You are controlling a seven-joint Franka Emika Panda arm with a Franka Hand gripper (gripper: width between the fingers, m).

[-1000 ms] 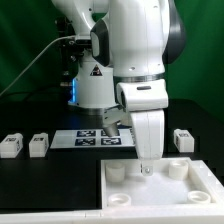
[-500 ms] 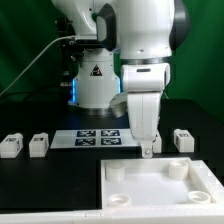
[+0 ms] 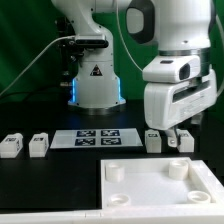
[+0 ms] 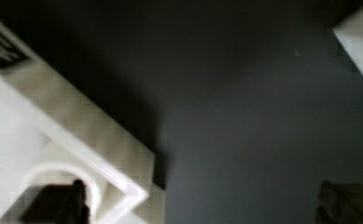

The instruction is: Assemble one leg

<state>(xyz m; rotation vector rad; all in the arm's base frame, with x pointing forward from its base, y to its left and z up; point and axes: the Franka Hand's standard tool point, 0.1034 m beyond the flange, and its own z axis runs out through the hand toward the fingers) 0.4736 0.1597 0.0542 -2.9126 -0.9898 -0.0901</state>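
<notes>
On the table (image 3: 60, 185) lie four legs (image 3: 10, 146) (image 3: 39, 145) (image 3: 153, 141) (image 3: 183, 140), two each side.

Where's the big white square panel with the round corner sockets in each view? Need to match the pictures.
Exterior view: the panel lies flat in the foreground, toward the exterior view's right, sockets facing up.
Wrist view: most likely the blurred pale slab with a raised edge and a curved rim; too blurred to be sure.
Shared landmark: the black table bordering the panel's edge.
</notes>
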